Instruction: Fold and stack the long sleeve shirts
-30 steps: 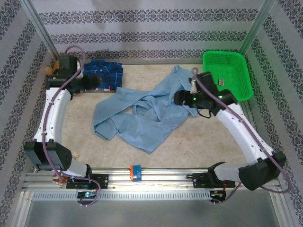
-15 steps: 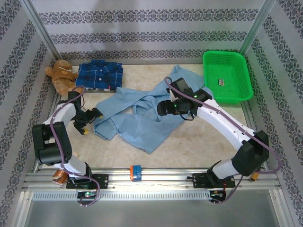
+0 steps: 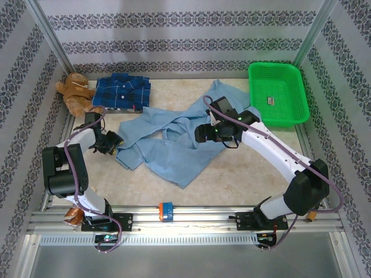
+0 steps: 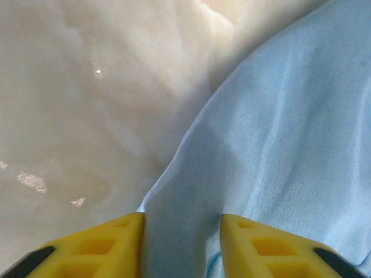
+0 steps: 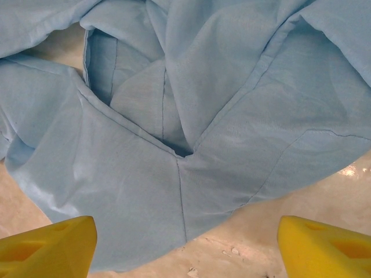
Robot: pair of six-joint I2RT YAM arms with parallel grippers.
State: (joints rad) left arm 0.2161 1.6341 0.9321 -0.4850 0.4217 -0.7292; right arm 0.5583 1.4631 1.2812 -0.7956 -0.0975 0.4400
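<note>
left gripper pinching the light blue shirt at its left edge | right gripper spread wide, hovering over the shirt's crumpled middle

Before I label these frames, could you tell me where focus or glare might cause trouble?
Left wrist: the light blue shirt is fairly sharp, the table beyond it soft, with small glare specks. Right wrist: shirt seams crisp, slight glare on the table at right. Top external: even light, bright reflection on the near rail.
</note>
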